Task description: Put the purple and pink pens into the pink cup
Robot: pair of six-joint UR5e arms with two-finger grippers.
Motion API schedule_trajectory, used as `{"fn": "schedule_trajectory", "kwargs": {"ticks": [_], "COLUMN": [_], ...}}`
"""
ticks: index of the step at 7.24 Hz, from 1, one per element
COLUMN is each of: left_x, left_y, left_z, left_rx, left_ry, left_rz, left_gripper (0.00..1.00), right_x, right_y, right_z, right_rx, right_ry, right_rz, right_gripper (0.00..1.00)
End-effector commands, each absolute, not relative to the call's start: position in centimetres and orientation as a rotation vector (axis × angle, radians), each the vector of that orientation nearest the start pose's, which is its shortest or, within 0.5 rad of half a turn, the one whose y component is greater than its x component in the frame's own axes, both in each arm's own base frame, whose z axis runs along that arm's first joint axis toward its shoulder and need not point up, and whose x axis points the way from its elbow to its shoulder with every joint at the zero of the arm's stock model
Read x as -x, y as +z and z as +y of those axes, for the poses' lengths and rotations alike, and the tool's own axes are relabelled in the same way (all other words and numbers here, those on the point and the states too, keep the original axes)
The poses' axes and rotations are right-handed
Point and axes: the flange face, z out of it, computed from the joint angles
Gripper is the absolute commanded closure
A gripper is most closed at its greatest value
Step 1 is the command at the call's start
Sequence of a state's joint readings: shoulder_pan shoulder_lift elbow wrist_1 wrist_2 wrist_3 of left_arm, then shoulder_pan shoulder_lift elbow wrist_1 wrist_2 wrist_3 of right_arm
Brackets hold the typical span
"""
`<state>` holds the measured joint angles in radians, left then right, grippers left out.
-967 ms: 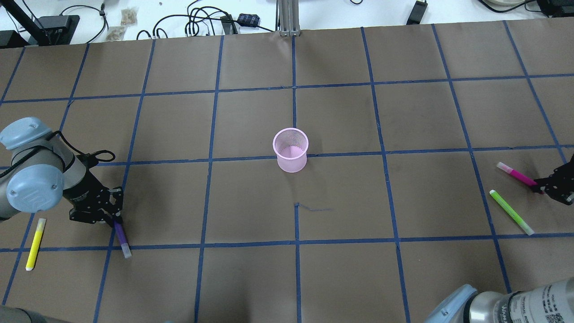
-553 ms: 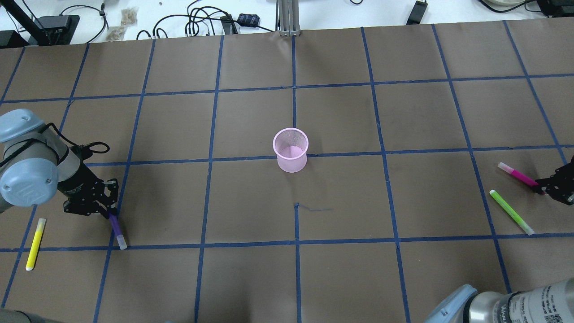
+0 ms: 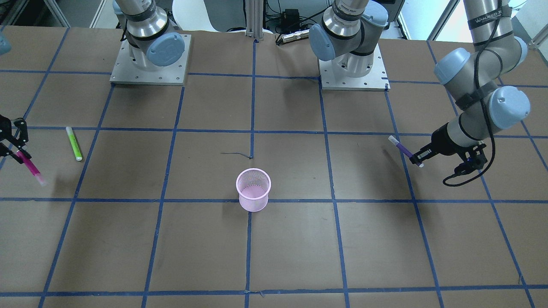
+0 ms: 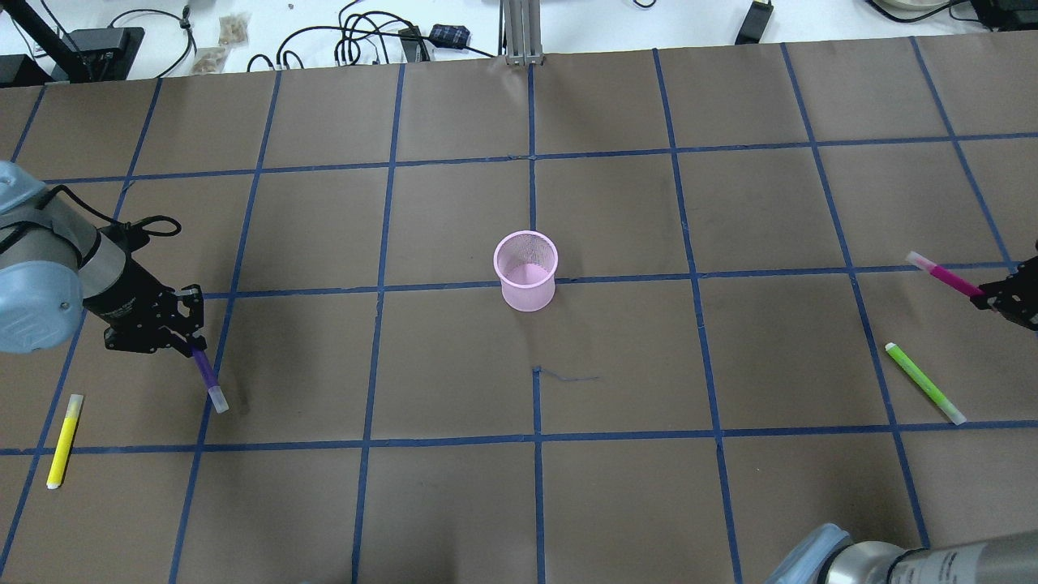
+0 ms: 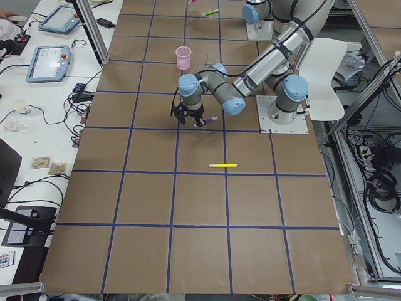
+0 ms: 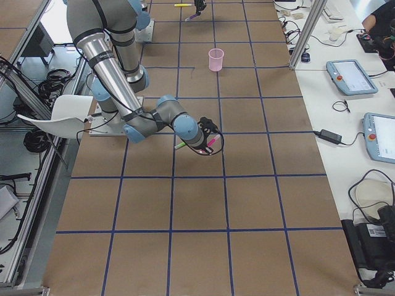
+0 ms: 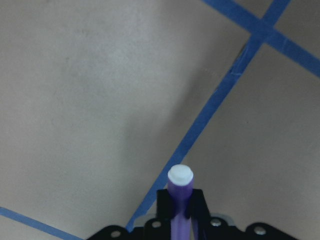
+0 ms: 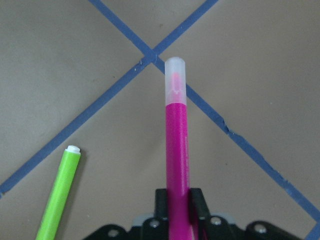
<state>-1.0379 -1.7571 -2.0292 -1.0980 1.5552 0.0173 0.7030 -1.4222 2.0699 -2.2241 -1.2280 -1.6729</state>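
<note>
The pink mesh cup (image 4: 526, 271) stands upright at the table's middle, also in the front view (image 3: 253, 189). My left gripper (image 4: 188, 347) is shut on the purple pen (image 4: 207, 375) and holds it above the table at the left; the wrist view shows the pen (image 7: 179, 200) between the fingers. My right gripper (image 4: 985, 298) is shut on the pink pen (image 4: 941, 275), lifted off the table at the far right; it shows in the right wrist view (image 8: 176, 150). Both grippers are far from the cup.
A yellow pen (image 4: 63, 440) lies on the table near my left arm. A green pen (image 4: 924, 384) lies near my right gripper, also in the right wrist view (image 8: 57, 197). Blue tape lines grid the brown table. Cables lie beyond the far edge.
Both grippers have risen with their pens. The purple pen has come off the table and moved away from the yellow pen. The pink pen has lifted and moved farther from the green pen.
</note>
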Motion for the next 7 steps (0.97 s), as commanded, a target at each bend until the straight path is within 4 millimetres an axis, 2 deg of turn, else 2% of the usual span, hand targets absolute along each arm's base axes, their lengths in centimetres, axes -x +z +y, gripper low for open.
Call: {"fn": "schedule_trajectory", "kwargs": {"ticks": [1,2,4,5,6,7], "left_x": [-12.2,-10.7,-4.0,-2.2,-2.0,-2.5], "left_y": [24.7,26.1,32.0,33.7,33.6,33.5], "left_z": [-48.6,-49.3,-52.3,-52.7,-52.5,-52.4], "left_rx": [0.815,0.751,0.509,0.456,0.438,0.422], "left_ry": [0.176,0.13,0.053,0.054,0.061,0.077], "left_rz": [3.146,3.16,3.182,3.187,3.186,3.137], "left_gripper": [1.0,1.0,1.0,1.0,1.0,1.0], "right_x": [18.6,15.1,8.6,6.9,5.1,3.3], "right_y": [30.9,33.4,39.3,41.0,42.2,42.5], "right_z": [-47.1,-49.5,-53.7,-55.5,-56.2,-55.7], "right_rx": [1.168,1.191,1.051,1.02,0.966,0.936], "right_ry": [-0.462,-0.424,-0.324,-0.223,-0.14,0.013], "right_rz": [2.865,2.886,2.92,2.947,2.98,3.061], "right_gripper": [1.0,1.0,1.0,1.0,1.0,1.0]}}
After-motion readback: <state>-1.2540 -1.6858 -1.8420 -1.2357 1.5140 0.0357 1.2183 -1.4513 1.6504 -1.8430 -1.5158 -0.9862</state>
